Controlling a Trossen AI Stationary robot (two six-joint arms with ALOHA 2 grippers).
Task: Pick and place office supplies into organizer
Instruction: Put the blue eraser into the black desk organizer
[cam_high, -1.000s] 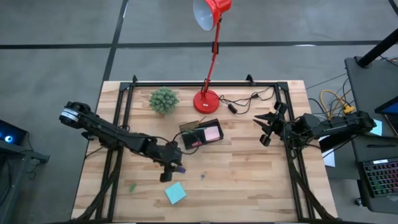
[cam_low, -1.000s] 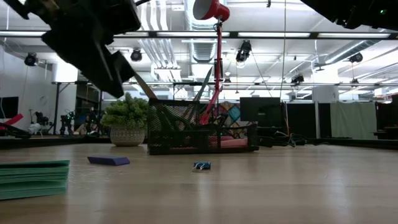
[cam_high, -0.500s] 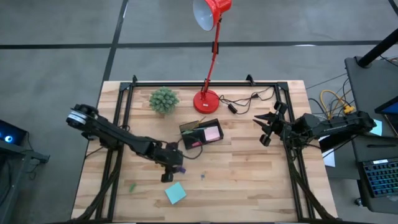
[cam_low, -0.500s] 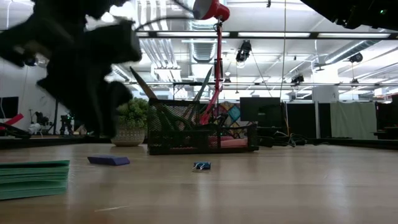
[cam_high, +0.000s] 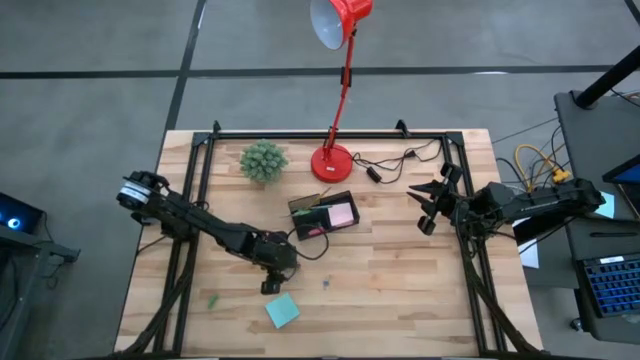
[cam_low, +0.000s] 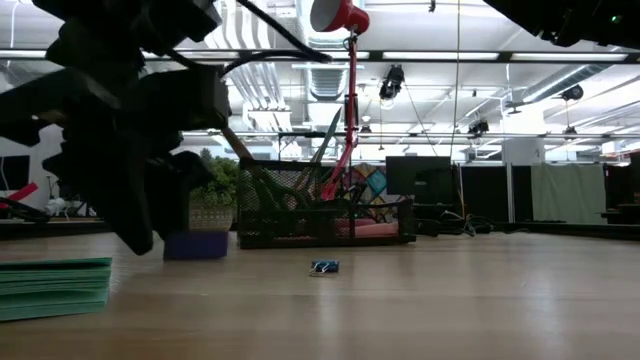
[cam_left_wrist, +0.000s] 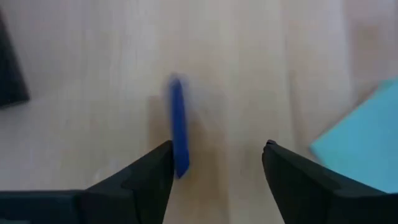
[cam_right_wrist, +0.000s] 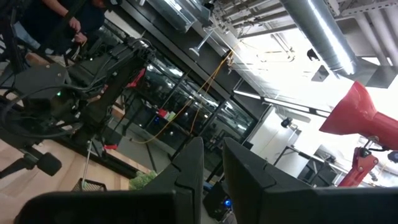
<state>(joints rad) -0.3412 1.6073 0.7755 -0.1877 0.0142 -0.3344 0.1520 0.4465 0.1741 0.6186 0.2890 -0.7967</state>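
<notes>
Pale wood planks are carrying everything from above: we are seeing the left gripper (cam_high: 272, 280) hanging low near the teal pad (cam_high: 282, 310), the black mesh organizer (cam_high: 322, 215) farther back, and the right gripper (cam_high: 428, 205) waiting at the right edge. Level across the table, a purple eraser (cam_low: 196, 245) is tipped up on its edge. At the left wrist, the fingers (cam_left_wrist: 149, 177) are spreading wide, gripping nothing, the eraser (cam_left_wrist: 179, 134) touching one; we are judging that closing off-centre could flick the small slab away.

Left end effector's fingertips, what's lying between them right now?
In the left wrist view, the open left end effector straddles bare wood; the purple eraser lies just beside one finger, the gap otherwise bare.
</notes>
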